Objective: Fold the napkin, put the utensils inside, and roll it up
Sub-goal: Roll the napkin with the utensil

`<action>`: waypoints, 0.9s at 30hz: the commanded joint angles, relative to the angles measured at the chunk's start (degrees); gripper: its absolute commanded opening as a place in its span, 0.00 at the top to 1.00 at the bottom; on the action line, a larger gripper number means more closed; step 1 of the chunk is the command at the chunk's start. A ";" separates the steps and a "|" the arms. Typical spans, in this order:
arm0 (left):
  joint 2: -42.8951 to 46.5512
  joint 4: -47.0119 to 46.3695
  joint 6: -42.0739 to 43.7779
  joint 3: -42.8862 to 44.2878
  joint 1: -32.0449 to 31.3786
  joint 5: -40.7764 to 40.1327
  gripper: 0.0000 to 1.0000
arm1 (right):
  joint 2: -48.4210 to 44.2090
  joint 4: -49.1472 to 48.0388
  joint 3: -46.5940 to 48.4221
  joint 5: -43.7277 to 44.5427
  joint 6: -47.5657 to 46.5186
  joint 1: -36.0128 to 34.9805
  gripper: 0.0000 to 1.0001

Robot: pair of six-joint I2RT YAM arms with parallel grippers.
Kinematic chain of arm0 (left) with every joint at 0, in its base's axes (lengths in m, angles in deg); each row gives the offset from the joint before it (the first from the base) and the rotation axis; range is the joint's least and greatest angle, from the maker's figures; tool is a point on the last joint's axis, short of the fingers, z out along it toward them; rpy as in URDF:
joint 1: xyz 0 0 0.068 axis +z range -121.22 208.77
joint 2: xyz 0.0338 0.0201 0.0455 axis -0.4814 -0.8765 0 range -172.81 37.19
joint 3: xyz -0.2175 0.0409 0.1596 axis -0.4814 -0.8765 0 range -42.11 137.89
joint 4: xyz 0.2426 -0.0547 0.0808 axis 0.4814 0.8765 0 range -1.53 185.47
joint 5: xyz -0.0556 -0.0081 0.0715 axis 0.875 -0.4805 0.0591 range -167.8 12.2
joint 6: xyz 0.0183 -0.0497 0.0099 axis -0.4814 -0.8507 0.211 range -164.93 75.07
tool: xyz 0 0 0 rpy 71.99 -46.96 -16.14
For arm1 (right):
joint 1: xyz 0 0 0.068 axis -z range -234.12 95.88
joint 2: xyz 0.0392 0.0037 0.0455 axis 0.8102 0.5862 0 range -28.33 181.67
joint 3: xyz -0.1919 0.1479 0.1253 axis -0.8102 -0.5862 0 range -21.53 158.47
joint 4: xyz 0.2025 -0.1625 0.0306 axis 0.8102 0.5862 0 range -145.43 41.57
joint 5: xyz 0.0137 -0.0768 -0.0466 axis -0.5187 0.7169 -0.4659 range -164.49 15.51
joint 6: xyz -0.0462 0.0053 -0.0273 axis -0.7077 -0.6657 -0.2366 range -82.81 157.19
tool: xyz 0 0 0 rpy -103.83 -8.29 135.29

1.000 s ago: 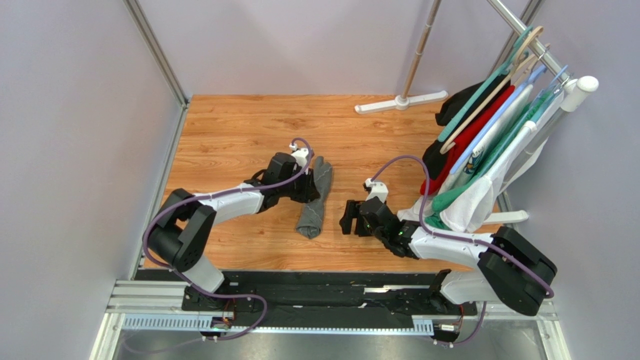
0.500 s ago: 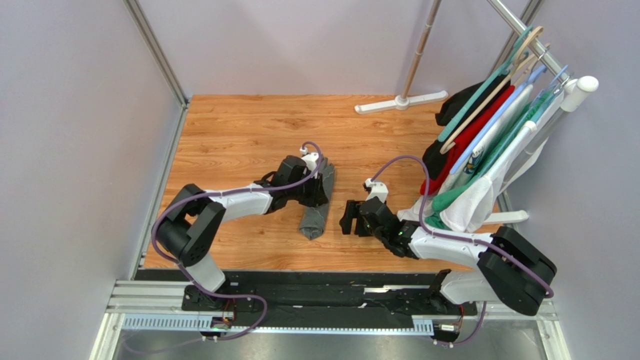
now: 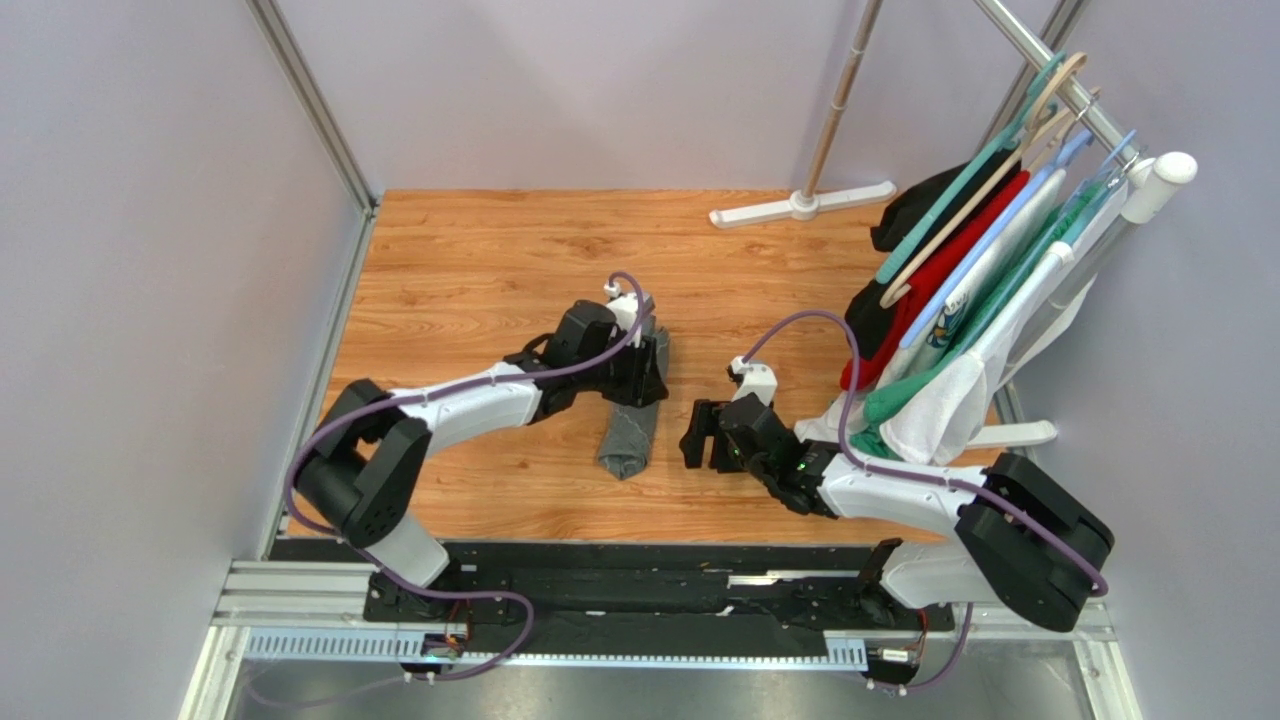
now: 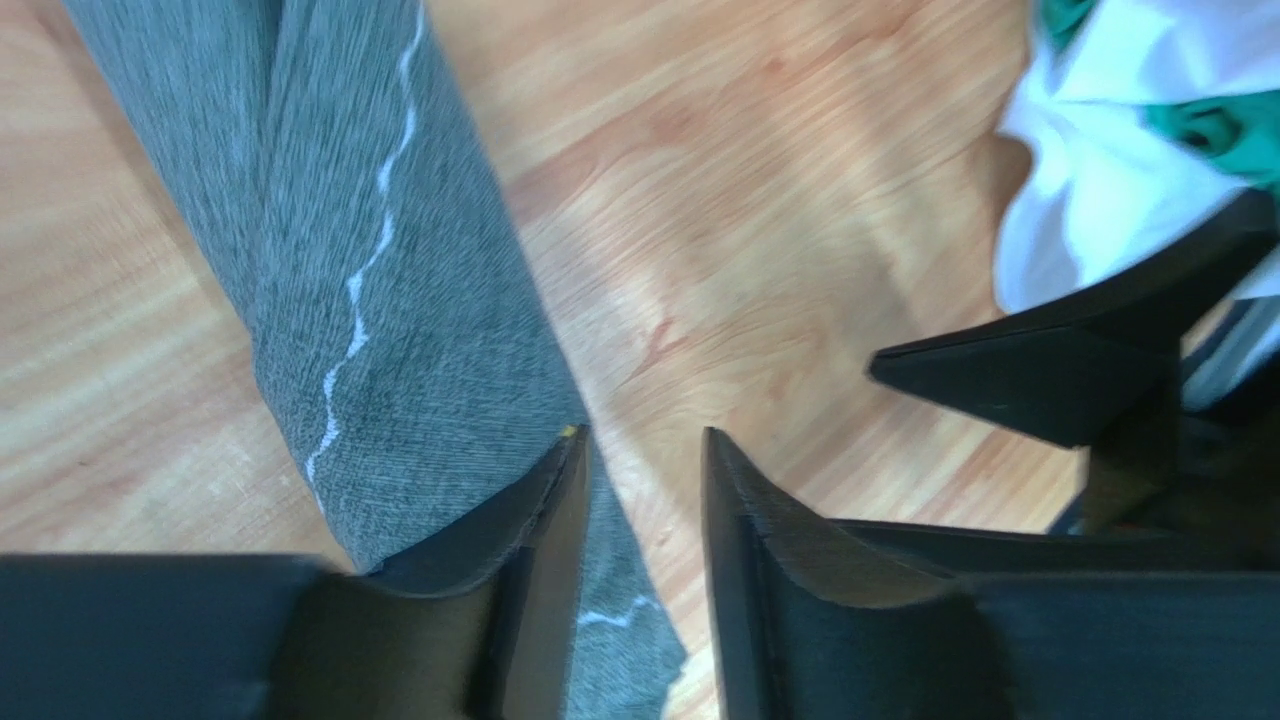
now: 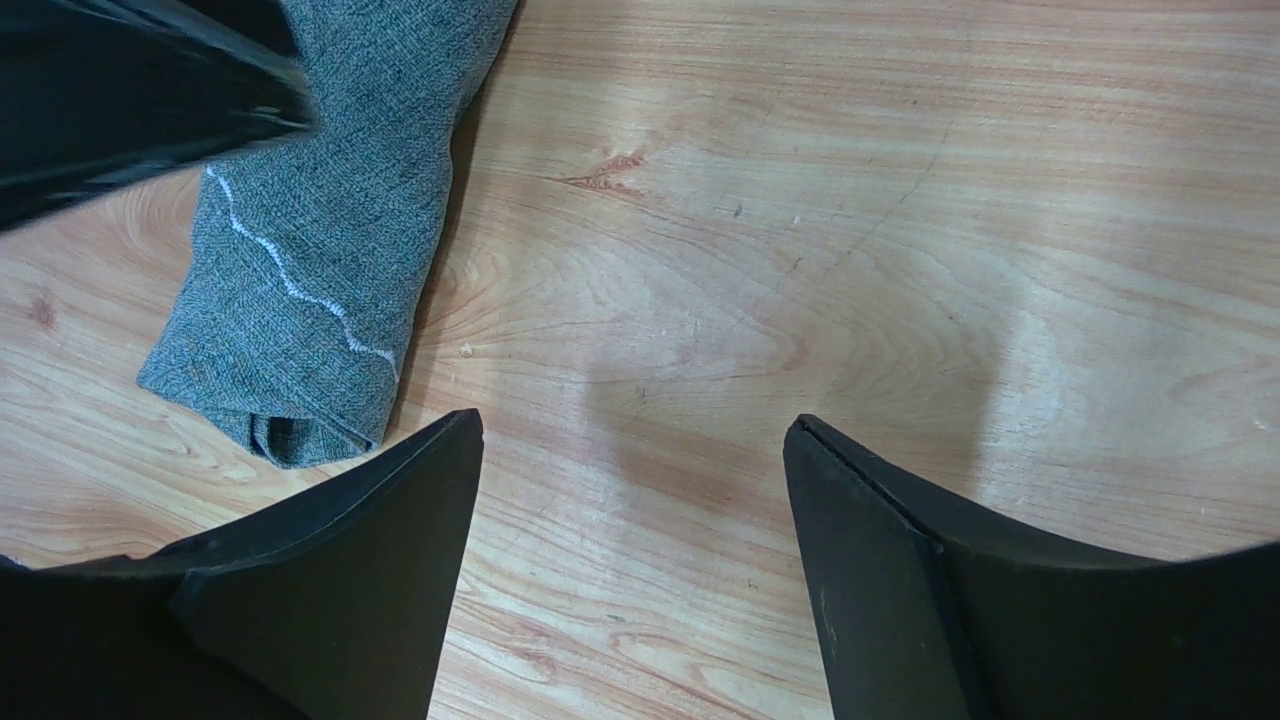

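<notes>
Left hand [image 4: 643,443] farther along napkin [image 4: 376,300] (narrowly open, above it)

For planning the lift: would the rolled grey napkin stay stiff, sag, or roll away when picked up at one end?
The napkin is soft woven cloth, so it would probably sag. Its roll looks flattened and uneven, so rolling far seems unlikely. Its stitched edge lies outermost, so it may unwind.

- Top view: bright, even, diffuse light from above; sharp throughout; only faint, soft shadows on the table [image 3: 451,255].
- Left wrist view: motion blur; napkin [image 4: 376,300] weave smeared beyond the jaws; white cloth [image 4: 1112,180] beyond the right jaw overexposed.
- Right wrist view: wood grain crisp; pale glare patches between and beyond the jaws; thin shadow along the napkin's near edge.
</notes>
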 commanded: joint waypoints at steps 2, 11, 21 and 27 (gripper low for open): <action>10.31 3.61 3.30 4.13 -0.13 -4.30 0.44 | -1.66 -1.93 0.83 1.57 -0.07 -0.28 0.22; 15.34 0.20 1.64 -6.15 9.96 2.18 0.31 | -0.52 -2.01 2.50 1.39 -0.51 -0.98 0.22; 11.48 -13.42 -1.53 -14.33 13.05 11.68 0.36 | 6.07 -1.75 8.65 0.25 -2.00 -1.16 0.25; 6.73 -18.00 -4.16 -15.30 14.20 14.33 0.38 | 10.37 -4.65 13.04 -3.88 -2.62 -0.01 0.27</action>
